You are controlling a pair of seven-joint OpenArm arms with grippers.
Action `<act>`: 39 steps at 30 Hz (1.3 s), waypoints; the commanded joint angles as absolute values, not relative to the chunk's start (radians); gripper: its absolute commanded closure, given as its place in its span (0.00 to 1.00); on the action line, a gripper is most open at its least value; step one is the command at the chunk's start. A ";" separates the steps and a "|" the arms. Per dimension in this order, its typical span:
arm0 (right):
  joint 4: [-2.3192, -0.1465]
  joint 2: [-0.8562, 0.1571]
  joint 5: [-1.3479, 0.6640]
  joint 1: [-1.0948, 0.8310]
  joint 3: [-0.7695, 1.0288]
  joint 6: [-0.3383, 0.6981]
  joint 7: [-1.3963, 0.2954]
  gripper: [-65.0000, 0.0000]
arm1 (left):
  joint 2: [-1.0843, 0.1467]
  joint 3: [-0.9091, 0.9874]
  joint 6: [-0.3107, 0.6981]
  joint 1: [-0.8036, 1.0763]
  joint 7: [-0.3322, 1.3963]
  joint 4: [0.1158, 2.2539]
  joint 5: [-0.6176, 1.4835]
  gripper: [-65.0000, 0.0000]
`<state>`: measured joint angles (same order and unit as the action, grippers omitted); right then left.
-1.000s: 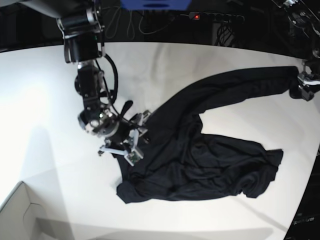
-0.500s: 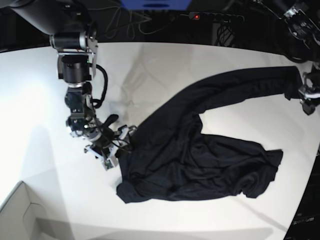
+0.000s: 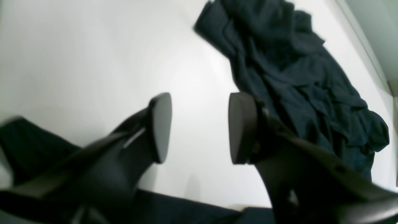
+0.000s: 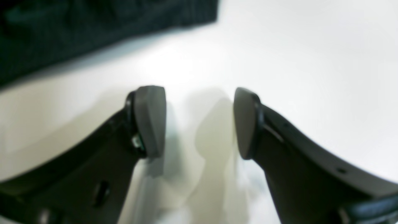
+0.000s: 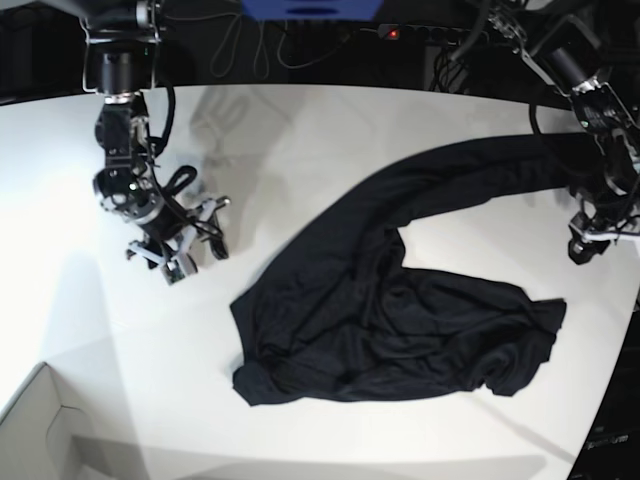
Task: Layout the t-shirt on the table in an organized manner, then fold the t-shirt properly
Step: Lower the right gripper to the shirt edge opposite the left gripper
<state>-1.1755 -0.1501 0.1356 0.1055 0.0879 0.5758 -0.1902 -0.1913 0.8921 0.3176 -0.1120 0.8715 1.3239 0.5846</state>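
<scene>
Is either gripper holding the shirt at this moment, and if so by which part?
Nothing is held. The left gripper and right gripper both stand open over bare table, clear of the t-shirt.

Shirt (image 5: 400, 320): thin black cloth, matt, soft, creased and rumpled into fine folds; no print. Worktop (image 5: 320, 150): smooth white surface, slight sheen, takes soft shadows and glare at left. End effector pads (image 4: 149, 121): grey, matt, rubbery look, on dark smooth plastic fingers. Box corner (image 5: 40, 430): pale, flat, matt, like card.
</scene>
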 commanded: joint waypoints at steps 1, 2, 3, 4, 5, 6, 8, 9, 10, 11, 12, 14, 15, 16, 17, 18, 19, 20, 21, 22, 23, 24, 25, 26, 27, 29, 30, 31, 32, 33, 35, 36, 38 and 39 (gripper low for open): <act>-1.211 -0.159 0.179 0.102 0.087 0.573 -0.249 0.46 | -0.208 0.885 0.323 -0.137 0.854 1.339 0.601 0.56; -1.247 -0.157 0.179 0.099 0.087 0.573 -0.255 0.46 | -0.206 0.878 0.323 -0.137 0.854 1.339 0.601 0.56; -1.270 -0.156 0.179 0.097 0.087 0.573 -0.257 0.46 | -0.206 0.877 0.323 -0.137 0.854 1.339 0.601 0.56; -1.288 -0.154 0.180 0.104 0.085 0.573 -0.257 0.46 | -0.205 0.877 0.323 -0.134 0.854 1.339 0.601 0.56; -1.294 -0.148 0.180 0.107 0.082 0.573 -0.257 0.46 | -0.205 0.877 0.323 -0.131 0.854 1.339 0.602 0.56; -1.294 -0.137 0.180 0.128 0.082 0.573 -0.259 0.46 | -0.205 0.878 0.323 -0.131 0.854 1.339 0.602 0.56; -1.259 -0.117 0.182 0.180 0.082 0.573 -0.271 0.46 | -0.208 0.880 0.323 -0.114 0.854 1.339 0.602 0.56; -1.222 -0.105 0.182 0.209 0.082 0.573 -0.288 0.46 | -0.209 0.880 0.323 -0.099 0.854 1.339 0.604 0.56; -1.190 -0.094 0.182 0.246 0.082 0.575 -0.300 0.46 | -0.209 0.880 0.325 -0.088 0.854 1.340 0.608 0.56; -1.147 -0.085 0.182 0.283 0.082 0.575 -0.314 0.46 | -0.209 0.880 0.326 -0.079 0.854 1.340 0.610 0.56; -1.098 -0.076 0.182 0.318 0.084 0.575 -0.323 0.46 | -0.211 0.880 0.326 -0.076 0.854 1.340 0.610 0.56; -1.012 -0.067 0.182 0.380 0.082 0.575 -0.328 0.46 | -0.211 0.885 0.328 -0.054 0.852 1.356 0.605 0.56; -0.978 -0.065 0.182 0.407 0.082 0.575 -0.328 0.46 | -0.211 0.894 0.328 -0.044 0.852 1.365 0.607 0.56; -0.946 -0.064 0.182 0.430 0.082 0.575 -0.328 0.46 | -0.211 0.905 0.328 -0.036 0.852 1.377 0.608 0.56; -0.921 -0.064 0.182 0.449 0.082 0.575 -0.328 0.46 | -0.208 0.917 0.329 -0.030 0.852 1.392 0.608 0.56; -0.903 -0.064 0.180 0.467 0.082 0.575 -0.328 0.46 | -0.205 0.931 0.329 -0.021 0.852 1.409 0.604 0.56; -0.892 -0.064 0.179 0.478 0.082 0.575 -0.328 0.46 | -0.203 0.941 0.329 -0.013 0.852 1.422 0.604 0.56; -0.891 -0.064 0.179 0.487 0.082 0.575 -0.328 0.46 | -0.203 0.947 0.329 -0.010 0.852 1.431 0.604 0.56; -0.891 -0.064 0.179 0.495 0.082 0.578 -0.328 0.46 | -0.205 0.952 0.329 -0.010 0.852 1.437 0.604 0.56; -0.895 -0.062 0.179 0.503 0.082 0.579 -0.328 0.46 | -0.208 0.952 0.329 -0.010 0.852 1.440 0.604 0.56; -0.895 -0.059 0.179 0.510 0.082 0.579 -0.329 0.46 | -0.209 0.952 0.329 -0.010 0.852 1.440 0.607 0.56; -0.895 -0.054 0.179 0.516 0.082 0.579 -0.331 0.46 | -0.211 0.952 0.329 -0.010 0.852 1.440 0.605 0.56; -0.895 -0.054 0.179 0.519 0.082 0.581 -0.332 0.46 | -0.211 0.958 0.329 -0.010 0.852 1.440 0.604 0.56; -0.895 -0.054 0.179 0.519 0.082 0.581 -0.332 0.46 | -0.211 0.966 0.329 -0.010 0.852 1.438 0.604 0.56; -0.895 -0.054 0.179 0.519 0.082 0.581 -0.332 0.46 | -0.209 0.970 0.329 -0.010 0.852 1.438 0.604 0.56; -0.895 -0.050 0.179 0.518 0.081 0.581 -0.332 0.46 | -0.206 0.970 0.329 -0.010 0.852 1.438 0.604 0.56; -0.891 -0.048 0.179 0.518 0.081 0.581 -0.331 0.46 | -0.206 0.969 0.329 -0.012 0.852 1.438 0.604 0.56; -0.888 -0.041 0.179 0.518 0.081 0.581 -0.329 0.46 | -0.205 0.966 0.329 -0.012 0.852 1.438 0.604 0.56; -0.888 -0.030 0.179 0.518 0.079 0.581 -0.328 0.46 | -0.205 0.966 0.329 -0.012 0.852 1.438 0.604 0.56; -0.888 -0.024 0.180 0.518 0.079 0.581 -0.328 0.46 | -0.205 0.966 0.329 -0.012 0.852 1.438 0.604 0.56; -0.877 -0.018 0.180 0.518 0.079 0.581 -0.328 0.46 | -0.205 0.966 0.329 -0.013 0.852 1.438 0.604 0.56; -0.862 -0.013 0.180 0.521 0.079 0.581 -0.326 0.46 | -0.205 0.966 0.329 -0.013 0.852 1.438 0.604 0.56; -0.816 -0.012 0.180 0.536 0.079 0.581 -0.325 0.46 | -0.206 0.966 0.329 -0.015 0.852 1.438 0.604 0.56; -0.789 -0.012 0.180 0.549 0.079 0.581 -0.325 0.46 | -0.206 0.966 0.329 -0.015 0.852 1.438 0.604 0.56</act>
<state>-0.7757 -0.0090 0.1825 0.5121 0.0776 0.5797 -0.3206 -0.1860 0.9646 0.3191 -0.0021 0.8677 1.4166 0.5884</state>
